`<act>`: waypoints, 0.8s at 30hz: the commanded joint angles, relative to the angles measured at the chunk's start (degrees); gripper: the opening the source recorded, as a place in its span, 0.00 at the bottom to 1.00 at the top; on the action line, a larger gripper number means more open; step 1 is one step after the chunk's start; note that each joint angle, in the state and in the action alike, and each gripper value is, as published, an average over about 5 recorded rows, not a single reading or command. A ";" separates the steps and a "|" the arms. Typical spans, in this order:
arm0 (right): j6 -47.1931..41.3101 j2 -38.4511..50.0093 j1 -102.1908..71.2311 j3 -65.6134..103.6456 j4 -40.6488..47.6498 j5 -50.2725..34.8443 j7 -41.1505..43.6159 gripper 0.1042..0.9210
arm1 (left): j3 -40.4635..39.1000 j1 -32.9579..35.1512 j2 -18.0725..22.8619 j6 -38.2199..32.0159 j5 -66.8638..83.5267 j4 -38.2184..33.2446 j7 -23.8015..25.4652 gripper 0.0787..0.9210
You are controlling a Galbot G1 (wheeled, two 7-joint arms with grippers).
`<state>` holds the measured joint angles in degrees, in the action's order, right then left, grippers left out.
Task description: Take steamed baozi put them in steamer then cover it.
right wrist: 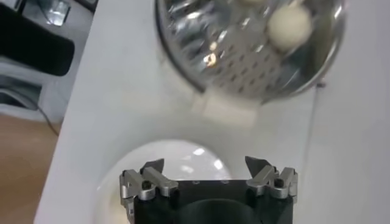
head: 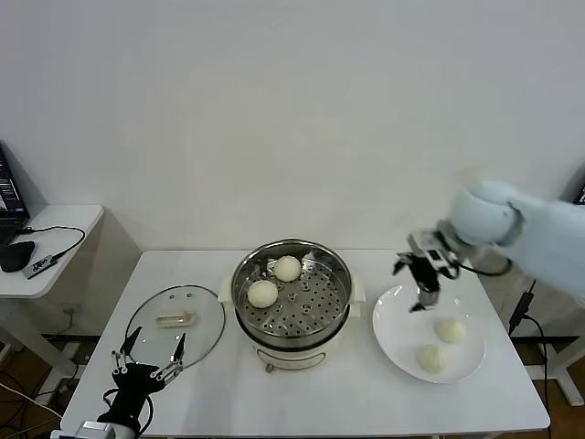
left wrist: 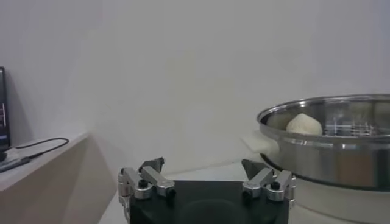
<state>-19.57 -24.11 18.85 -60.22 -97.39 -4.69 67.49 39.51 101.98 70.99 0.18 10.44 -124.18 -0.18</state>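
Our right gripper [head: 423,285] hung spread and empty over the plate [head: 391,340]; the nearest baozi [head: 450,330] sat just beyond, toward the robot's right.

The steamer [head: 291,294] is shiny polished steel with a perforated metal tray, mirror-bright on its wall, above a glossy white base. The baozi [head: 262,294] look smooth, matt and doughy. The lid [head: 175,322] is clear glass with a metal rim. The plate [head: 395,343] is glossy white; the table [head: 366,402] smooth, matt white
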 commanded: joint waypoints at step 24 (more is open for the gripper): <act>2.42 -3.03 -28.39 13.77 9.48 14.60 -6.09 0.88 | 0.52 0.12 1.40 -0.30 -0.62 0.97 -0.01 0.88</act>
<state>-17.04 -24.56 -5.37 -48.40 -91.02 8.14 63.34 40.02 102.06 72.35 -0.12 9.86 -123.24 -0.20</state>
